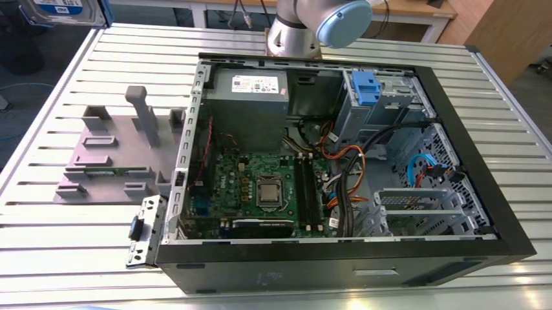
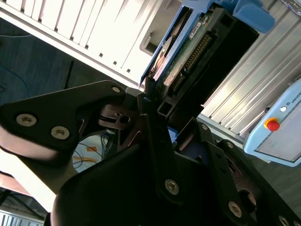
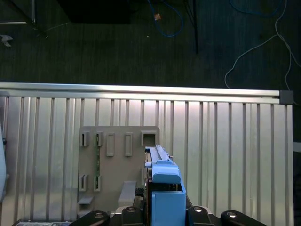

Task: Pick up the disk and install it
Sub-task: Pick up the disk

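Above the slatted table [image 3: 225, 141] and the grey stand [image 3: 117, 174], well apart from the open computer case [image 1: 483, 213], the disk [image 3: 165, 188] hangs on edge, clamped between the fingers of the gripper [image 3: 164, 214]. The print on its white-and-blue label is too small to read.

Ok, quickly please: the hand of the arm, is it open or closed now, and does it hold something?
The hand: closed, holding the disk by its blue bracket.

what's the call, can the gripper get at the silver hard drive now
Looks like yes: its fingers are closed on the silver hard drive in its blue plastic bracket, held up off the grey plastic stand.
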`<state>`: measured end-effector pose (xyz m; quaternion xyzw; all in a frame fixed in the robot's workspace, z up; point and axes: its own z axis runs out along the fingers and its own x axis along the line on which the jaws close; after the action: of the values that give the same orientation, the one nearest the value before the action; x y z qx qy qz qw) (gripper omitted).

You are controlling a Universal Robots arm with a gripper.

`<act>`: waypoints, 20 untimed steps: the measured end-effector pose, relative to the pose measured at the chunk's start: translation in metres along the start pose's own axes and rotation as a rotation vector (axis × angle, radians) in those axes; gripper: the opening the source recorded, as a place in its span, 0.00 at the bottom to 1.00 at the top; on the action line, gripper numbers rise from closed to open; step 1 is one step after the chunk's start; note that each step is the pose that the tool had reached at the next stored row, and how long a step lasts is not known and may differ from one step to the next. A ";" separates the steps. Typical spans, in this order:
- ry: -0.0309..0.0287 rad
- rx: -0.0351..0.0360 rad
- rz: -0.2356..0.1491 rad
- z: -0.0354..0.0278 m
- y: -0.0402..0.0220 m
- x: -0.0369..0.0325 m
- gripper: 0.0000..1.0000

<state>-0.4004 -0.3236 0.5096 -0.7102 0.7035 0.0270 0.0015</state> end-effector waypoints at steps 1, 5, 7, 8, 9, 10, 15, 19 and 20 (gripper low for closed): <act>0.0000 -0.0001 0.000 -0.0003 0.0000 0.0000 0.37; 0.0000 0.0000 0.000 -0.0017 0.0000 -0.0001 0.37; 0.0000 0.0000 0.000 -0.0023 0.0001 -0.0001 0.37; 0.0000 0.0000 0.000 -0.0026 0.0001 -0.0001 0.37; 0.0000 0.0000 0.000 -0.0029 0.0001 -0.0001 0.37; 0.0000 -0.0001 0.000 -0.0032 0.0001 -0.0001 0.37; 0.0000 0.0000 0.000 -0.0049 0.0001 -0.0002 0.37; 0.0000 0.0000 0.000 -0.0060 0.0002 -0.0002 0.37; 0.0001 -0.0001 0.000 -0.0064 0.0002 -0.0003 0.37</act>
<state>-0.4004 -0.3236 0.5160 -0.7102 0.7035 0.0270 0.0015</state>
